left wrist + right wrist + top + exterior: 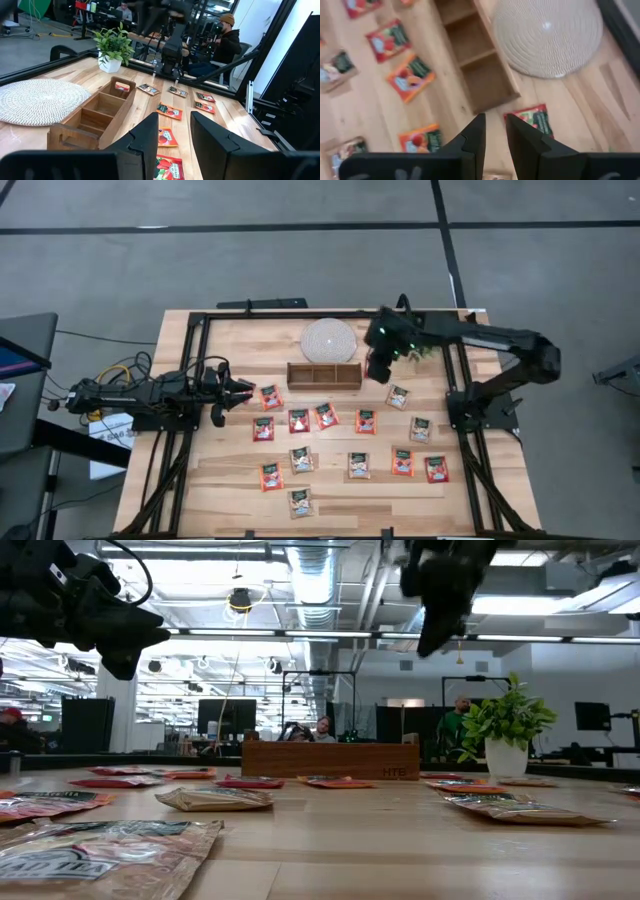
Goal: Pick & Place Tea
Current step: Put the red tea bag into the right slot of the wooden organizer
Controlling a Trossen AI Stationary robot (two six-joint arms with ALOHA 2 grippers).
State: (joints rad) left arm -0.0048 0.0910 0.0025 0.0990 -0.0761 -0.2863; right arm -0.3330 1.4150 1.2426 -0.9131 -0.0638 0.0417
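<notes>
Several small square tea sachets, red-orange [299, 420] and pale tan [300, 459], lie flat and spread over the table's near half. My left gripper [245, 388] hovers open near the left edge, pointing right at a red sachet [270, 396], which shows below its fingers [167, 167]. My right gripper [377, 370] hangs above the right end of the wooden tray [323, 364], fingers a little apart and holding nothing [495, 132]. Under it a red sachet [530, 119] lies on the table just past the tray's end.
The brown three-compartment tray [470, 60] lies across the table's middle, and its compartments look bare in the right wrist view. A round white woven disc [329, 338] lies behind it. A small potted plant [114, 47] stands at the far right. A black frame borders the table. People sit in the room beyond.
</notes>
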